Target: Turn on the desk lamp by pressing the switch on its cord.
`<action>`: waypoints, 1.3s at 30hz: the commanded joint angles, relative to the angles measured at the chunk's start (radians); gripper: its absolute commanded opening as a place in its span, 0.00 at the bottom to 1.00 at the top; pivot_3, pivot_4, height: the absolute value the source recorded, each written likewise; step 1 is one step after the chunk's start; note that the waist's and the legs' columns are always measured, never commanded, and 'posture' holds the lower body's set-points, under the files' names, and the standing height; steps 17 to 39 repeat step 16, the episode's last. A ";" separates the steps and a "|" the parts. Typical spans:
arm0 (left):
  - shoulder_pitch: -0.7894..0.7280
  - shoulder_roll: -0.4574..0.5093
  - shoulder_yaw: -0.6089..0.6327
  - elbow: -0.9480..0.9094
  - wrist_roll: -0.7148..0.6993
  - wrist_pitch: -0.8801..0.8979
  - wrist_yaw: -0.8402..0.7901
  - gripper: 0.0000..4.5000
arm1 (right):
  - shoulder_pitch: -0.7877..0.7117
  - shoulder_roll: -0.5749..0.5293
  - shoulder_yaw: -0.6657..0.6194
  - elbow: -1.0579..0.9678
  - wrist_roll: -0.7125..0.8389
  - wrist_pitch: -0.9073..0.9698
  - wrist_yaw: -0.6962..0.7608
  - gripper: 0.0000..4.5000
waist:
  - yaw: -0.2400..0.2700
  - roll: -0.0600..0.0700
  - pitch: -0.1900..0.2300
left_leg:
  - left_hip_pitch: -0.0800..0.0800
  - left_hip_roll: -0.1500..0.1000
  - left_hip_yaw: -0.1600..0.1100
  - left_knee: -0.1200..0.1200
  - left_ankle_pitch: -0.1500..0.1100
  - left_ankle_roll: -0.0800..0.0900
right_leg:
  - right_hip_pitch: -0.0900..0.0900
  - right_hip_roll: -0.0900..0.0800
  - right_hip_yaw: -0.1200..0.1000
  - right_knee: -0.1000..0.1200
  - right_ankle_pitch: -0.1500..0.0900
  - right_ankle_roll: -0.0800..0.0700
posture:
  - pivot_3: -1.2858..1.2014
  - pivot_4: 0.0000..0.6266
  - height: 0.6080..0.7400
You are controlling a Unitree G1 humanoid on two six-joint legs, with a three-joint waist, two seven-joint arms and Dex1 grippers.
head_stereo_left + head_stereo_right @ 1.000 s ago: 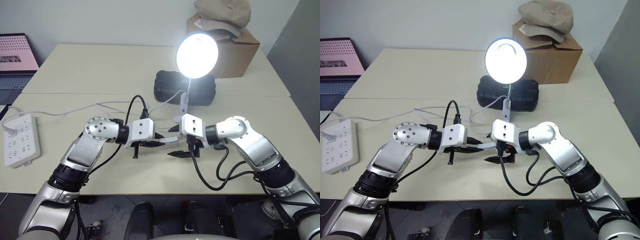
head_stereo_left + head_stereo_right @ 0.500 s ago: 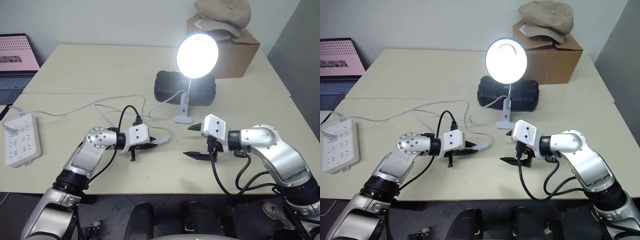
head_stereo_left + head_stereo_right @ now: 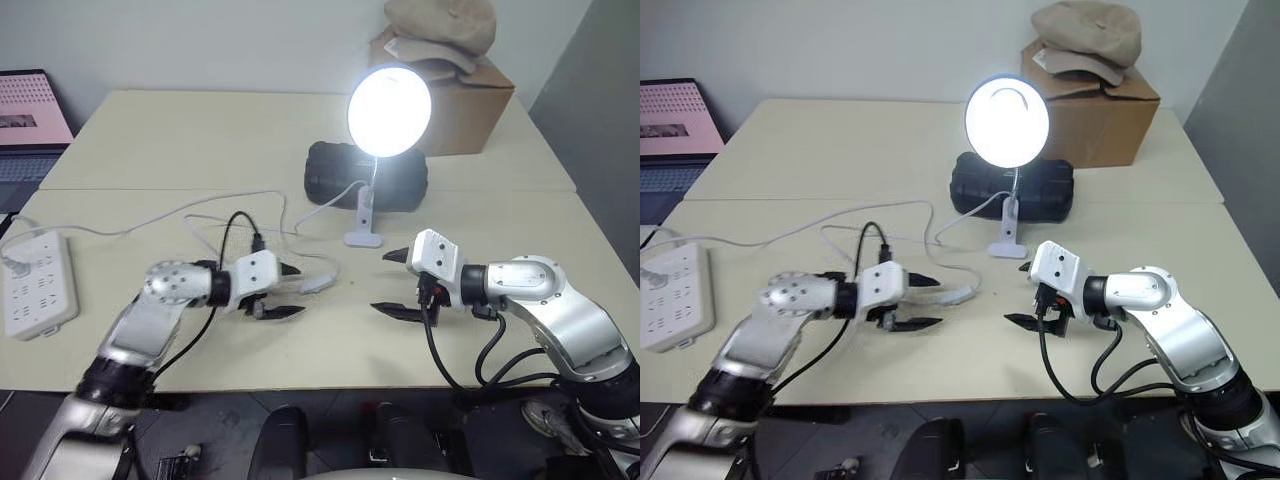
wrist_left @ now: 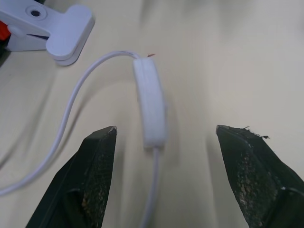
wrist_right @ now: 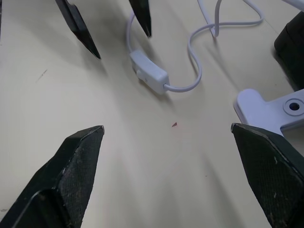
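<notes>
The desk lamp (image 3: pixel 390 110) shines brightly, standing on its white clip base (image 3: pixel 362 238) at the table's middle. Its thin white cord (image 3: pixel 200 205) loops leftward across the table. The switch (image 3: pixel 318 283) lies flat on the table between my two grippers, with nothing touching it. My left gripper (image 3: pixel 298 291) is open just left of the switch (image 4: pixel 151 107), its fingers either side and short of it. My right gripper (image 3: pixel 380 283) is open to the right, a hand's width from the switch (image 5: pixel 148 72).
A white power strip (image 3: pixel 35 280) lies at the left edge. Behind the lamp sit a black case (image 3: pixel 330 170) and a cardboard box (image 3: pixel 470 100) with a cap on it. A laptop (image 3: pixel 30 110) stands far left.
My left gripper has opened off the switch and drawn back to the left, leaving the switch on the table. My right gripper pulled away to the right. The lamp is lit throughout.
</notes>
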 commanded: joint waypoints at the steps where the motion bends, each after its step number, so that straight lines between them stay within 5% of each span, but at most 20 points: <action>1: 0.137 0.048 0.211 -0.202 -0.148 0.156 0.054 0.75 | 0.003 -0.004 -0.059 0.005 0.011 -0.067 -0.004 1.00 | 0.001 0.000 0.000 | 0.000 0.000 0.000 0.000 0.000 0.000 | 0.000 0.000 0.000 0.000 0.000 0.000 | 0.52 0.24 1.00; 7: 0.347 0.079 0.478 -0.391 -0.244 0.321 0.130 0.75 | 0.062 -0.025 -0.172 0.035 0.075 -0.141 0.040 1.00 | 0.006 -0.002 0.000 | 0.001 0.000 0.000 0.000 0.000 0.000 | 0.002 -0.001 -0.001 -0.001 0.000 0.000 | 0.52 0.24 1.00; 12: 0.465 0.077 0.587 -0.448 -0.271 0.362 0.158 0.75 | 0.099 -0.053 -0.269 0.074 0.114 -0.175 0.054 1.00 | 0.008 -0.002 0.000 | 0.001 -0.001 0.000 0.000 0.000 0.000 | 0.002 -0.002 -0.001 -0.001 0.000 0.000 | 0.52 0.24 1.00; 39: 0.494 0.058 0.595 -0.476 -0.314 0.375 0.169 0.75 | 0.137 -0.074 -0.294 0.075 0.125 -0.237 0.095 1.00 | 0.010 -0.002 -0.001 | 0.001 -0.001 -0.001 0.000 0.000 0.000 | 0.002 -0.002 -0.001 -0.001 0.000 0.000 | 0.52 0.24 1.00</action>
